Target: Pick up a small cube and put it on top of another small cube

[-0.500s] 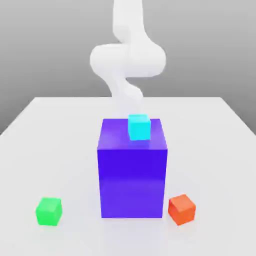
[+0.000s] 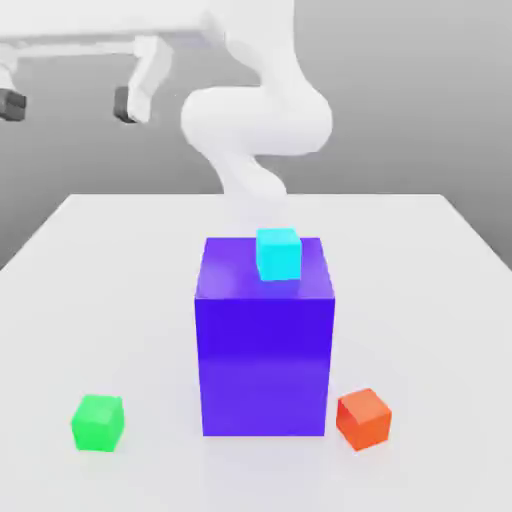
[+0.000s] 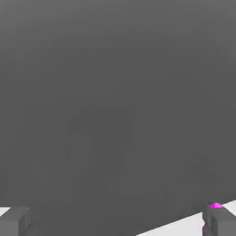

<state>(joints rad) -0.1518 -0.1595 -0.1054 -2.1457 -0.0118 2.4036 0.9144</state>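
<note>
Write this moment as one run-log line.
fingers: open, empty, high above table | cyan cube: on purple block | green cube, orange cube: on table

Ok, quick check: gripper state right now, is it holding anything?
Gripper: jaws open and empty, high up at the exterior view's left, well away from the cyan cube sitting on the big purple block.

small cube [image 2: 278,254] on big block [image 2: 264,340] | two cubes [image 2: 98,423] [image 2: 363,418] flanking it on table [image 2: 440,300]
</note>
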